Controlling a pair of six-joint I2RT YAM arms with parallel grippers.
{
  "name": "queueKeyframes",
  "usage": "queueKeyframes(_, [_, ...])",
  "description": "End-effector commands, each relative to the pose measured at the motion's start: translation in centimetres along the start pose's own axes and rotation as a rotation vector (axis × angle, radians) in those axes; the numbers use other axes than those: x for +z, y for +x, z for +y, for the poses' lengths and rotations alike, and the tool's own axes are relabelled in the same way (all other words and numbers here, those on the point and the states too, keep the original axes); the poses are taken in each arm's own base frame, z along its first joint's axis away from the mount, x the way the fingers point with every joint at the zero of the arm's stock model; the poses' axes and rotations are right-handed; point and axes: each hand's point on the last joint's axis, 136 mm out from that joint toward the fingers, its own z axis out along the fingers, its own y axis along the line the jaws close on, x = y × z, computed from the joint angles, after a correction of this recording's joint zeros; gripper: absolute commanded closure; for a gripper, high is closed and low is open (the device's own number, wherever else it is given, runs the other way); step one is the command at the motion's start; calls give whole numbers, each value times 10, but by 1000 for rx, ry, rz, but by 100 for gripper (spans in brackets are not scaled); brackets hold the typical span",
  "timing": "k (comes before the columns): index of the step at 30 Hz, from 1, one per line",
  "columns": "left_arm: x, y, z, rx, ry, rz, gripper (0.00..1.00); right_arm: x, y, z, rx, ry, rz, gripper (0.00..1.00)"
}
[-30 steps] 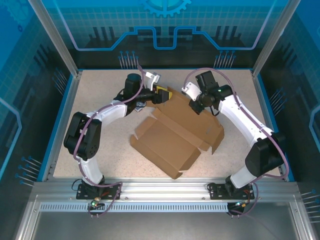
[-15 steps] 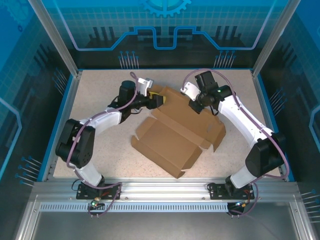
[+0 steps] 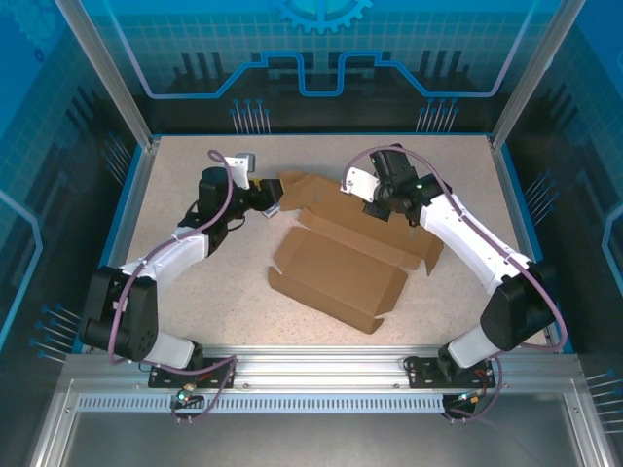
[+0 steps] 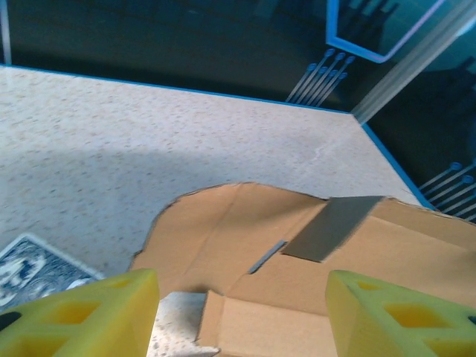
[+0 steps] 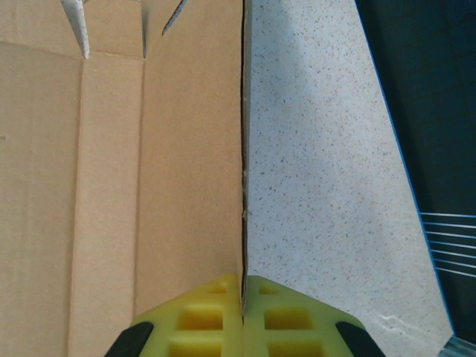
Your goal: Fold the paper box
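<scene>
My right tool (image 5: pixel 243 286) is clamped shut on the box (image 3: pixel 341 268), pinching the edge of one cardboard panel on its far right side. I judge this grip steadies the sheet so it cannot slide. The box lies part-folded in the middle of the bench (image 3: pixel 195 282), with flaps spread at its far end. My left tool (image 4: pixel 242 297) stands wide and empty just beside the far-left flap. That flap lies ahead of and below its fingers, apart from them, and I judge the tool is placed to take it next. A patterned card pack (image 4: pixel 37 264) lies on the bench near the left finger.
</scene>
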Motion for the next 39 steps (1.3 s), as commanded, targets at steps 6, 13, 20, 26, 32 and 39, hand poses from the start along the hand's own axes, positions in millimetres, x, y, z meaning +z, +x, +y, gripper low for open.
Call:
queueKeyframes(6, [-1,-1,54,-52,-219,16,37,12,8,-13,-165,155,70,100])
queueKeyframes(13, [32,12,85,-60,-277,114,37,22,15,-23,-221,254,96,100])
queueKeyframes(20, [64,34,107,-63,-312,237,38,25,18,-24,-225,297,75,100])
queueKeyframes(26, [86,53,110,-101,-269,329,38,25,22,-24,-209,312,59,100])
queueKeyframes(32, [94,68,103,-120,-191,380,39,22,19,-25,-186,319,34,100])
queueKeyframes(39, [94,73,73,-149,-1,354,39,16,18,-30,-140,338,19,100])
